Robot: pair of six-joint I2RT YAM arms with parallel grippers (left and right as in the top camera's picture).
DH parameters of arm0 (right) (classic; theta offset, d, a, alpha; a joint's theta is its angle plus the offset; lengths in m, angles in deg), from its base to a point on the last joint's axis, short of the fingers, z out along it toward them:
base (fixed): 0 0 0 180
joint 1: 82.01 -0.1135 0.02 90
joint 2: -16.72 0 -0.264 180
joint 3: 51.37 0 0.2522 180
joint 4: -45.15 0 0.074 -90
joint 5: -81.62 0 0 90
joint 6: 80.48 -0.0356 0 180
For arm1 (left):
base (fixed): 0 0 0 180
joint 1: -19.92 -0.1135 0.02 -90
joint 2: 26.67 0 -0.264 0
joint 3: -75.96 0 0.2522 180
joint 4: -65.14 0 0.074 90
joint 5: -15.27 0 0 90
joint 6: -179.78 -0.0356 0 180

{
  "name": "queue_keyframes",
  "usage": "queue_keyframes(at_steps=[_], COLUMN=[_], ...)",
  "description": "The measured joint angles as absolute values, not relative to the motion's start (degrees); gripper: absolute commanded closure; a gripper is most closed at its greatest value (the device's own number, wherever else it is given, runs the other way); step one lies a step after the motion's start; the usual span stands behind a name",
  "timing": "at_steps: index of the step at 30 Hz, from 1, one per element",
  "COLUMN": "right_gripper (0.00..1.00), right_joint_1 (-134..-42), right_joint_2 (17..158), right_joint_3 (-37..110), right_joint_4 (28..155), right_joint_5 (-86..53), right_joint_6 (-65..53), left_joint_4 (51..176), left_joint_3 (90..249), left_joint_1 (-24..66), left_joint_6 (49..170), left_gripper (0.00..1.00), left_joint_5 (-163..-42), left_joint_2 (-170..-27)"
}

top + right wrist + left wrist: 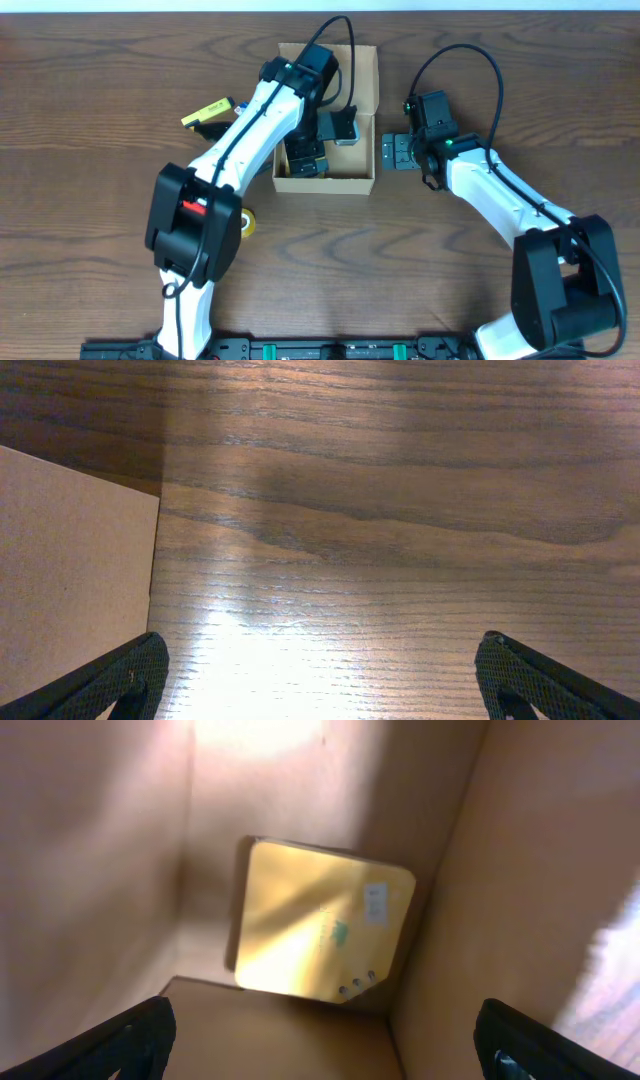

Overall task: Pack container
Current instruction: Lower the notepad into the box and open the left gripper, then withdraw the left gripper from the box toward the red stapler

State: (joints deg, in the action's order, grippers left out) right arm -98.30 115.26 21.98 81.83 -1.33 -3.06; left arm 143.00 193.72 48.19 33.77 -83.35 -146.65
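One dark wood-grain table (100,60) bears the open tan container (345,183).

Dark wood-grain table (90,90), glare-lit.

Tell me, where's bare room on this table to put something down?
Bare wood table lies before the cardboard box, between both arms, and along the far-left edge. Only partly taken up: inside the box, where the left gripper hangs over a yellow packet.

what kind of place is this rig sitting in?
Probably a robotics lab bench rather than a real packing line: the left arm and right arm are mounted at one edge of a wood-grain table, with one small open cardboard box staged between them.
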Motion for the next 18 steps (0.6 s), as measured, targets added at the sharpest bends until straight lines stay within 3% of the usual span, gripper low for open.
queue_keyframes(at_steps=[9, 18], right_gripper=[0.01, 0.01], right_joint_1=[-98.3, -98.3], right_joint_2=[115.3, 115.3], right_joint_3=[22.0, 22.0], right_joint_4=[81.8, 81.8], right_joint_5=[-1.3, -1.3], right_joint_6=[-3.1, -3.1], left_joint_4=[143.0, 145.9], left_joint_3=[196.9, 197.4], left_joint_1=[48.0, 40.9], left_joint_6=[40.5, 67.5], left_gripper=[0.03, 0.02], left_joint_5=[-81.0, -68.6], left_joint_2=[-130.3, -120.0])
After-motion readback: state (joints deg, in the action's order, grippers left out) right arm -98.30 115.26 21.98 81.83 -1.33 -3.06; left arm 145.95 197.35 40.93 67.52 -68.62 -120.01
